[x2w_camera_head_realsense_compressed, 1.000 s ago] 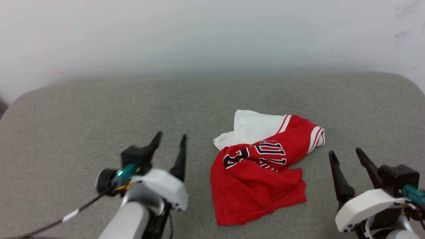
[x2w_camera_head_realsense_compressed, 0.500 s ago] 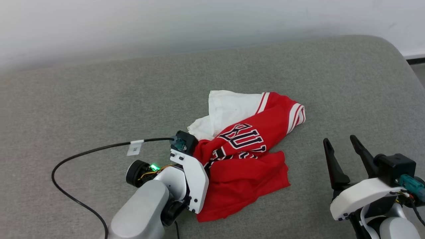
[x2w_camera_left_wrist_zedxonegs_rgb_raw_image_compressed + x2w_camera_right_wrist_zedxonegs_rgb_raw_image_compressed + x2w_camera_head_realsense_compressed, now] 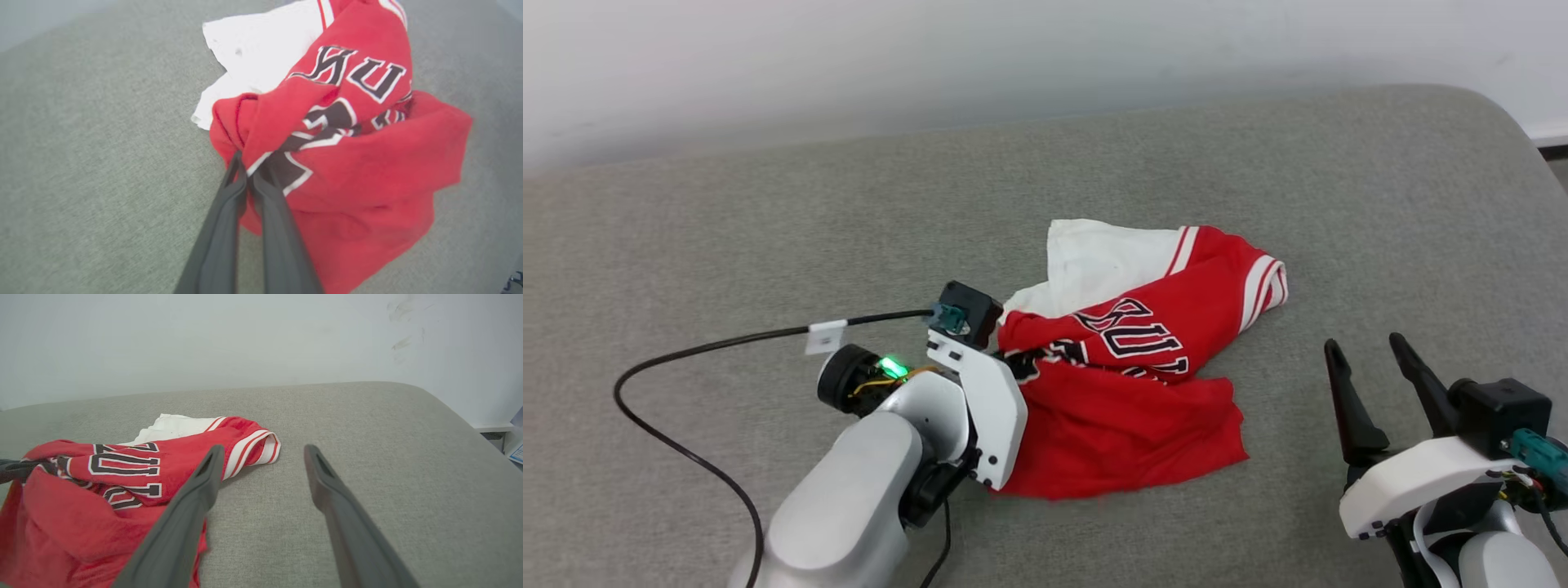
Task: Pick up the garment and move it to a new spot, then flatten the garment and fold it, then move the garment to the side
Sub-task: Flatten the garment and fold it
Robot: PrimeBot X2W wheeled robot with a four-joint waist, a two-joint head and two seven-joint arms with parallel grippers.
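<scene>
**Desk:** Where's the garment?

**Me:** The garment lies crumpled on the grey cushion, a little right of centre in my head view, red cloth bunched over white. My left gripper has its fingers pinched together on a red fold at the heap's left edge.

**Desk:** And the other arm?

**Me:** My right gripper hangs with its fingers apart, empty, near the heap's right side and not touching it. I judge this to be the pick-up. Next I'd need a clean lift and a carry to a new spot, and that thin pinch could slip.
</scene>
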